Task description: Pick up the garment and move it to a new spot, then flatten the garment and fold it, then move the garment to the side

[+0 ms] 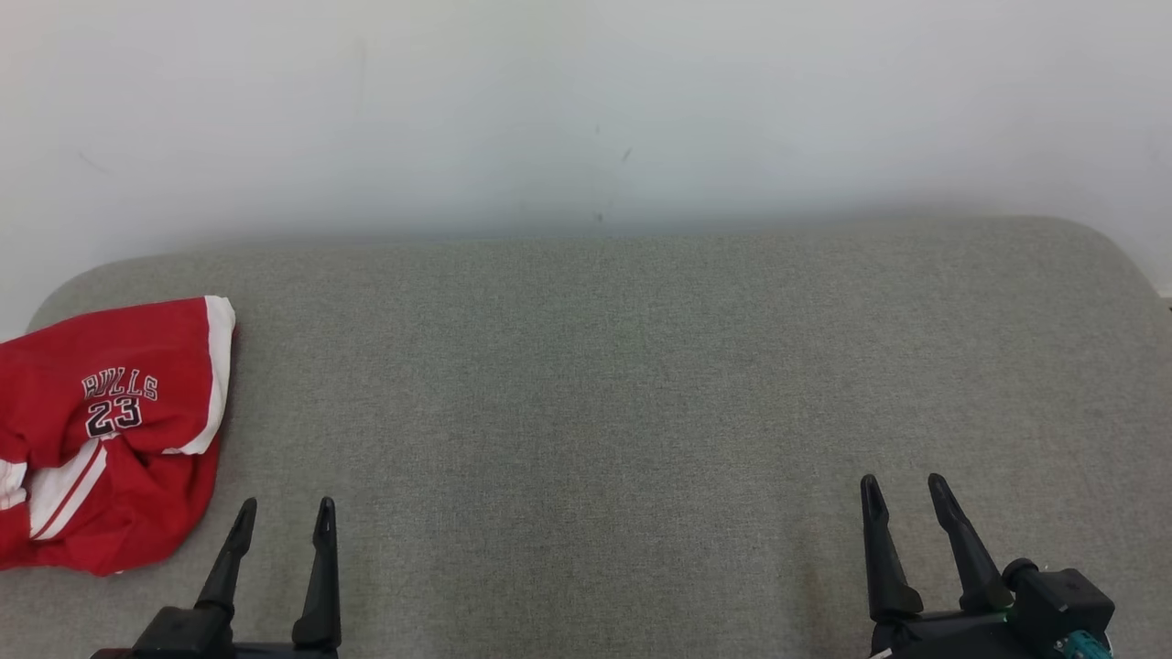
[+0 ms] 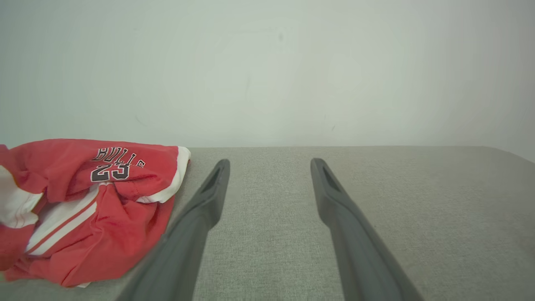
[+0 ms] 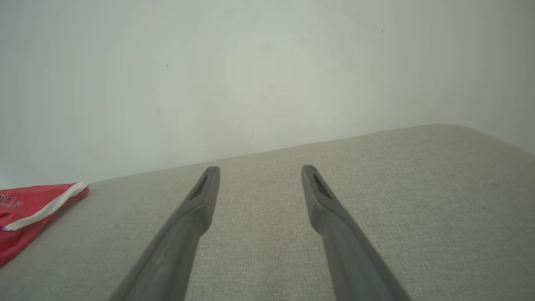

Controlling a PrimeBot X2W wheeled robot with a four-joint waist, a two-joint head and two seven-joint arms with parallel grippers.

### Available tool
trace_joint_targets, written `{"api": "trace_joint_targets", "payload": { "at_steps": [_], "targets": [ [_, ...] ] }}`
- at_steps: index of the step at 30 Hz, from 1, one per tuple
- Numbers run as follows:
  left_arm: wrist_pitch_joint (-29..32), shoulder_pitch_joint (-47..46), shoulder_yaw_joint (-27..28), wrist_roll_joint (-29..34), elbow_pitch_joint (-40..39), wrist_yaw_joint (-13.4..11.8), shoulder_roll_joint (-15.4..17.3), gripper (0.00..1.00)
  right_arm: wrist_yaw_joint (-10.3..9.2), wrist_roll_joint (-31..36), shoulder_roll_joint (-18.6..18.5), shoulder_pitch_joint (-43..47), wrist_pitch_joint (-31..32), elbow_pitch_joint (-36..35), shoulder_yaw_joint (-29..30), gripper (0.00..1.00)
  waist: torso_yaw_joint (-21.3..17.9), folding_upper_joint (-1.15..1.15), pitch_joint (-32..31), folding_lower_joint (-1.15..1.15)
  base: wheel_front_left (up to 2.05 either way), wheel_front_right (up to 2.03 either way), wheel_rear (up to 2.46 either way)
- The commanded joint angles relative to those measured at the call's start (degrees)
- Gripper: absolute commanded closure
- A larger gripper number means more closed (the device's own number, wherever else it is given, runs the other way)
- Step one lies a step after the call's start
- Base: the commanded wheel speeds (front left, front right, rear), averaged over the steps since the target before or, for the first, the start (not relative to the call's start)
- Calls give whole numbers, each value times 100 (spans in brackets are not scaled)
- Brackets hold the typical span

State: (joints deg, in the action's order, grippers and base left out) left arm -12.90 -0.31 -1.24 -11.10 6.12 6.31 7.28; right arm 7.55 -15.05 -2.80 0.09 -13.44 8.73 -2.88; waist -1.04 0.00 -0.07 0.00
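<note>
In the head view, the left gripper (image 1: 286, 505) is being held low at about 7 o'clock and the right gripper (image 1: 902, 480) at about 5 o'clock. Both pairs of dark fingers are being pointed toward 12 o'clock, with the right pair leaning slightly toward 11. Both grippers are being held released, fingers spread wide with nothing between them, just above the grey upholstered surface (image 1: 586, 412).

In the left wrist view, the left gripper (image 2: 271, 163) is being aimed at the white wall (image 1: 586, 110), with bare grey fabric showing in the gap. In the right wrist view, the same is being shown for the right gripper (image 3: 260, 169).

The red garment (image 1: 110, 430) is being seen at about 9 o'clock in the head view, lying crumpled on the surface at its left end, just beside the left gripper and well apart from the right one. It is red with a white band along one edge, white-and-red striping lower down, and the lettering "BULLS 23" in black outlined in white. Whether it is a jersey or shorts cannot be told.

The lettering is being read upright, its top toward 12 o'clock. The white-banded edge is being run roughly from 12 to 6 o'clock on the side facing 3 o'clock. The heap is being cut off by the frame's left edge, so its true long axis cannot be told. From the left wrist the garment (image 2: 83, 209) is being seen at 8 o'clock, close by the left finger; from the right wrist (image 3: 29, 205), at 9 o'clock.
</note>
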Motion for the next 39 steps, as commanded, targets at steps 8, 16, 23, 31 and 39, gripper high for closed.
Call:
{"api": "trace_joint_targets", "payload": {
  "at_steps": [8,16,23,31,39],
  "targets": [
    [305,157,28,339,-403,-148,55,0,-11,363,-15,82,-1,-83,28,0,-16,0,-18,0,0,0,0],
    [426,268,59,379,-534,-159,85,0,-12,467,-14,133,96,-181,121,0,-23,0,-27,0,0,0,0],
    [492,318,85,266,-612,-200,122,0,-12,340,-14,177,241,-264,207,0,-20,0,-31,0,0,0,0],
    [519,318,52,259,-601,-233,138,0,-12,316,-14,206,357,-349,219,0,-16,0,-31,0,0,0,0],
    [503,303,26,206,-566,-261,157,0,-12,295,-14,216,377,-364,202,0,-3,0,-44,0,0,0,0]
  ]
}}
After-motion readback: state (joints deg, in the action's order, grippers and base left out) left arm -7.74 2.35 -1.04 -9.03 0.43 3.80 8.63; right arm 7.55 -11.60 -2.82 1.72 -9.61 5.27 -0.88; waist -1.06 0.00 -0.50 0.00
